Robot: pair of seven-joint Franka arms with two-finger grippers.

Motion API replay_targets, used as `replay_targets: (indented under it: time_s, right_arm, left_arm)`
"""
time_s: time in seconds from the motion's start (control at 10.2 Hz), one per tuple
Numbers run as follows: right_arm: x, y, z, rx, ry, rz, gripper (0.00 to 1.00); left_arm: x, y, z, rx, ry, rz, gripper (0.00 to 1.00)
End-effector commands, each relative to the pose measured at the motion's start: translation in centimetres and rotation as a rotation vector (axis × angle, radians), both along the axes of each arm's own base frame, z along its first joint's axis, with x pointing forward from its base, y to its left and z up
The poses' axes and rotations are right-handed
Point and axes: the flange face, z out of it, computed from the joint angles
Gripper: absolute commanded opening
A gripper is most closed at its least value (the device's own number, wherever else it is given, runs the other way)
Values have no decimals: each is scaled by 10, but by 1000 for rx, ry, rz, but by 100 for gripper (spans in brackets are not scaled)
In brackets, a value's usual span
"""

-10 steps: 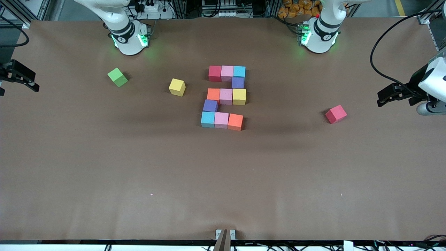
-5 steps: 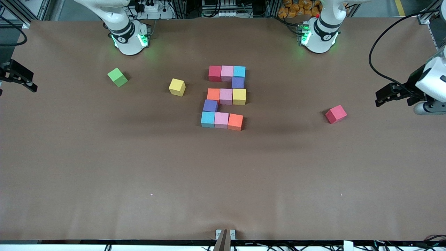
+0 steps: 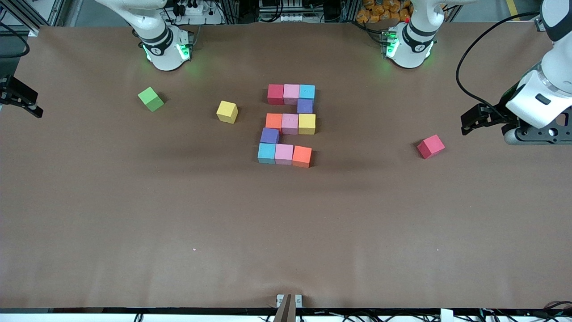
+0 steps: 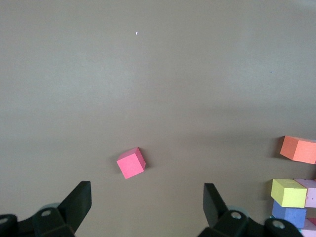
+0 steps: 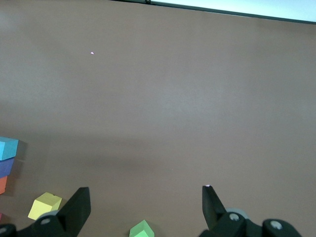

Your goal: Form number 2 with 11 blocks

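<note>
Brown worktop (image 3: 134, 214) carries the number 2 (image 3: 288, 125), 11 blocks touching, at mid-worktop nearer the arm bases. Left hand (image 3: 471, 121) hangs wide open, empty, over the left arm's end near a loose red cube (image 3: 431, 146); right hand (image 3: 22, 100) also wide, empty, over the right arm's end. Loose yellow cube (image 3: 227, 112) & green cube (image 3: 151, 99) sit toward that end.

We see our left gripper (image 3: 469, 121) hanging with jaws spread wide at the left arm's end of the table. Our right gripper (image 3: 27, 105), also open, seems to wait at the right arm's end.
</note>
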Motion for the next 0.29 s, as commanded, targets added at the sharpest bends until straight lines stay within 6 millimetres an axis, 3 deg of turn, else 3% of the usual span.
replay_targets:
  time_s: [0.0, 0.2]
  right_arm:
    - [3, -7, -1, 10, 13, -19, 100]
    - [3, -3, -1, 10, 13, -12, 100]
  left_arm:
    - [-3, 3, 6, -21, -11, 14, 100]
    - [-3, 4, 6, -21, -11, 14, 100]
